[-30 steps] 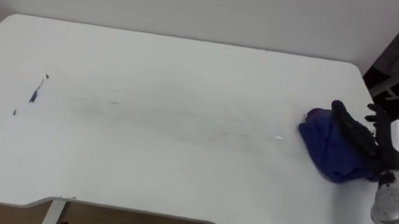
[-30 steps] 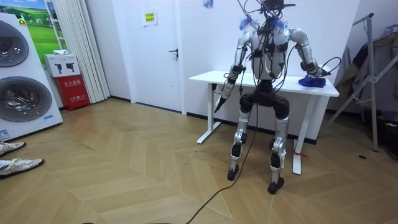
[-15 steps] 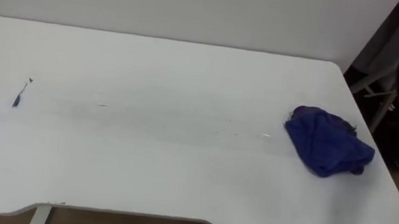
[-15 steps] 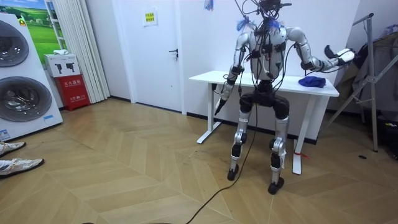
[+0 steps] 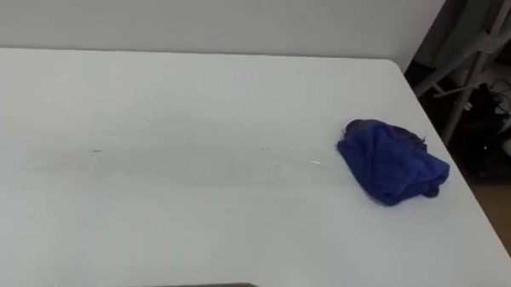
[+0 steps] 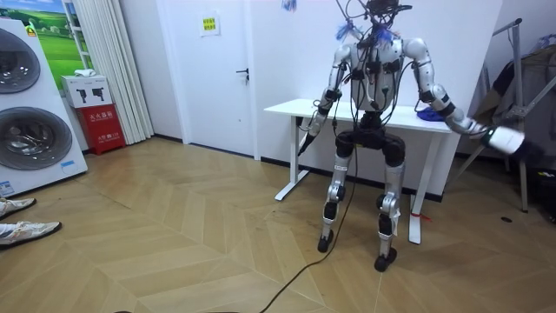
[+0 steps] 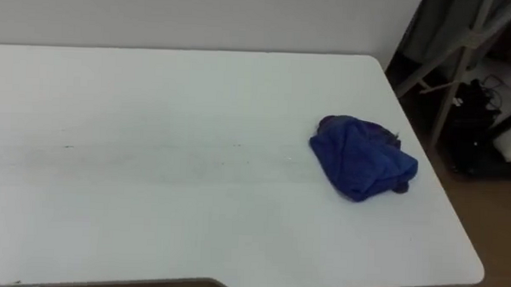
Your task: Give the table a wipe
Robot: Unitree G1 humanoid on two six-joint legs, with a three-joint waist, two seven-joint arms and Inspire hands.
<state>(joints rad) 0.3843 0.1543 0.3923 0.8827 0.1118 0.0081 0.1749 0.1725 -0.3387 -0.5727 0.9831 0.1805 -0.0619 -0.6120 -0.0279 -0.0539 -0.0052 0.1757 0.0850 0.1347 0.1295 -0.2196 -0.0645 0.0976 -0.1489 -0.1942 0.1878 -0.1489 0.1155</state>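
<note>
A white tabletop (image 5: 198,90) is in front of me. A crumpled blue cloth (image 5: 391,161) lies on it near the right edge, about halfway from front to back. A faint grey streak (image 5: 178,162) runs across the middle toward the cloth.

"What sort of place is this?"

"A home-like room set up for housework. Front-loading washing machines (image 6: 30,139) stand at the room view's left, beside a long curtain (image 6: 109,65)."

"What else says so?"

"A herringbone wooden floor (image 6: 174,252), a white door (image 6: 221,74), and a plain white counter (image 6: 287,107) against the wall."
</note>
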